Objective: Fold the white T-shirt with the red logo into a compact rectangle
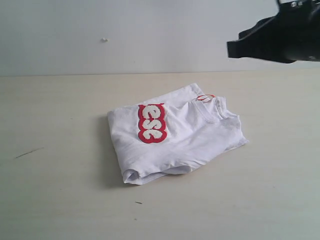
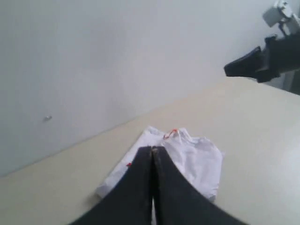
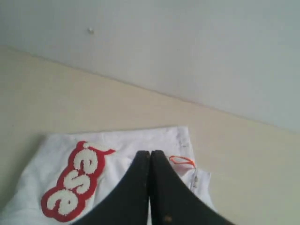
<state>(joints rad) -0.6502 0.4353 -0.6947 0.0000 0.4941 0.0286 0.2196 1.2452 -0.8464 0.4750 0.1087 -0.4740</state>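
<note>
The white T-shirt (image 1: 175,135) lies folded into a rough rectangle on the table, neck and orange tag (image 1: 205,97) at its far right. The red logo (image 1: 151,123) shows on top as a short strip of white fuzzy letters. My right gripper (image 1: 240,49) hangs high at the upper right, above and apart from the shirt; in its own wrist view the right gripper (image 3: 150,153) is shut and empty above the shirt (image 3: 117,145) and logo (image 3: 74,182). My left gripper (image 2: 153,150) is shut, holding nothing, with the shirt (image 2: 197,159) beyond its tips.
The beige table (image 1: 60,190) runs to a pale wall (image 1: 125,30) behind. A small dark mark (image 1: 27,152) lies on the table at left. The right arm (image 2: 267,58) shows in the left wrist view, raised above the table.
</note>
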